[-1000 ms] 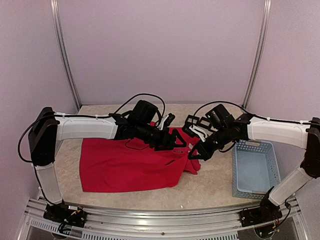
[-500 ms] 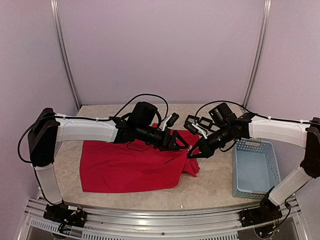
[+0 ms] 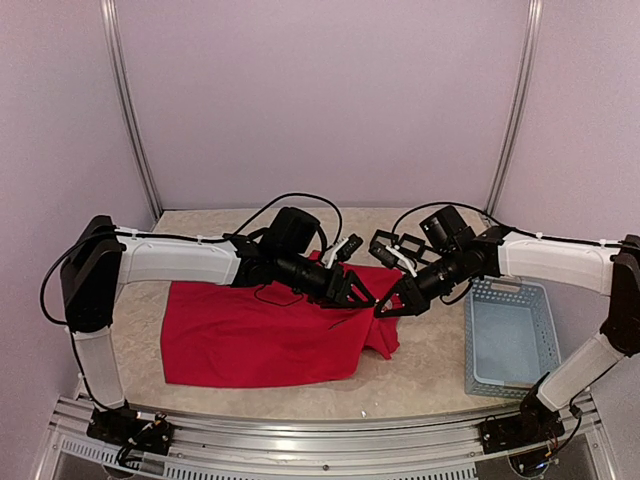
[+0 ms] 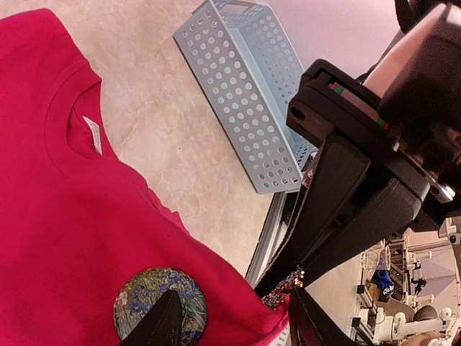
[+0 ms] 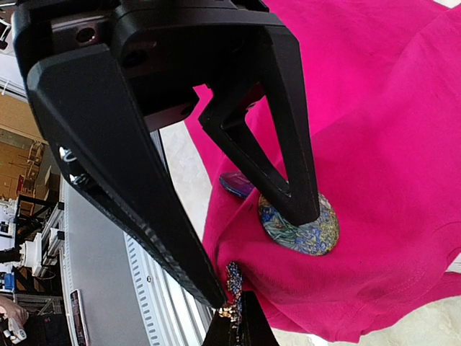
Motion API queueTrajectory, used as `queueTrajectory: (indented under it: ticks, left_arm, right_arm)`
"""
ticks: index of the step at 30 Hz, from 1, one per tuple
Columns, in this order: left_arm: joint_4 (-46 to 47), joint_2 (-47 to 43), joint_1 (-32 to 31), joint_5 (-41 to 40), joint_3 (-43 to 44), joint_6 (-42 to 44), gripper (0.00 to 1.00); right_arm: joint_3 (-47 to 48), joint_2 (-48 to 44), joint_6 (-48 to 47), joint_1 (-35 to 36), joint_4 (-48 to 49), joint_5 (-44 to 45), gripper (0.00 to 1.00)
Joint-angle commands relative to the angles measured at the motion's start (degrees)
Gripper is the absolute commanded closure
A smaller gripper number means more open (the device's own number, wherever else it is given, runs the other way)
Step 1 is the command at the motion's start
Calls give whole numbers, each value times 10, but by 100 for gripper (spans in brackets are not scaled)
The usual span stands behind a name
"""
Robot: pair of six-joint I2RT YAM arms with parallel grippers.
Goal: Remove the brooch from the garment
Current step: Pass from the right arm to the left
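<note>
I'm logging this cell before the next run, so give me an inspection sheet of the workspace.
Surface: beige marbled table.
Job's things: red garment spread out, crumpled at its right end; round floral brooch on it.
Clutter: pale blue basket, nothing seen inside; small beaded piece at the garment's edge.
Grippers: left gripper open, one finger at the brooch; right gripper shut, tips at the beaded piece.
Cables: black cables loop over both arms.
Surroundings: pale walls, metal posts.
</note>
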Motion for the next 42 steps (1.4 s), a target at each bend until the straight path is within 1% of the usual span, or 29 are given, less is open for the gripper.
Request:
queueTrajectory:
  ticks: [1, 5, 12, 21, 25, 28, 30, 31, 32, 36, 37, 40, 42]
  left_arm:
    - [-30, 11, -6, 6, 12, 19, 53]
    - [-30, 12, -8, 13, 14, 17, 59]
    - [-32, 11, -11, 19, 17, 19, 65]
    - [-37, 20, -12, 33, 32, 22, 77]
    - [-43, 28, -13, 40, 46, 25, 79]
    - [-44, 34, -13, 49, 53, 25, 87]
    - [-47, 37, -13, 50, 56, 27, 97]
    - [-48, 38, -13, 50, 56, 28, 100]
    - [-49, 37, -13, 49, 55, 28, 100]
    - [-35, 25, -12, 38, 34, 20, 100]
    - [-31, 21, -12, 29, 28, 15, 100]
    - [-1, 7, -8, 13, 2, -10, 100]
    - [36, -2, -1, 14, -18, -32, 100]
  right_arm:
    - [-6, -6, -1, -9, 11, -22, 100]
    - [-3, -3, -2, -13, 11, -25, 100]
    - [5, 8, -1, -15, 11, -31, 100]
    - [12, 15, -4, -15, 8, -31, 100]
    - [15, 16, -6, -15, 2, -29, 100]
    - [20, 12, -7, -16, -2, -18, 100]
    - [20, 6, -4, -16, 2, -9, 100]
    - [20, 2, 0, -18, 6, -4, 100]
    - [18, -4, 4, -21, 11, 0, 97]
    - [8, -31, 24, -35, 38, 9, 77]
    - [6, -37, 29, -40, 40, 10, 71]
    - [-7, -60, 48, -55, 55, 15, 46]
    - [-22, -76, 65, -64, 74, 12, 39]
